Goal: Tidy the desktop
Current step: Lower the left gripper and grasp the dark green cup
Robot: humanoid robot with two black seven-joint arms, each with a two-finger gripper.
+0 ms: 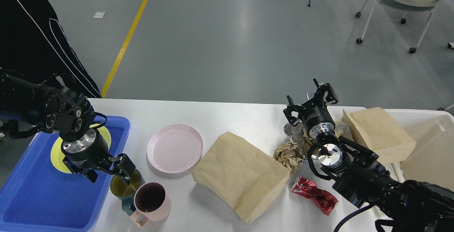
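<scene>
The white desktop (227,118) carries dishes on the left and paper rubbish on the right. My left gripper (108,173) points down at the blue tray's right edge. It is open, with one finger (125,169) over the rim of the green cup (122,189). A pink mug (150,200) touches that cup. A pink plate (175,148) lies just beyond them. A yellow plate (55,157) rests in the blue tray (35,196), partly hidden by my left wrist. My right gripper (308,99) is open and empty above a clear crumpled item (292,131).
A large brown paper bag (241,175) lies mid-table, with a crumpled paper ball (288,155) and a red wrapper (314,193) to its right. A second paper bag (379,132) leans on the off-white bin (429,143). A person in black stands at far left.
</scene>
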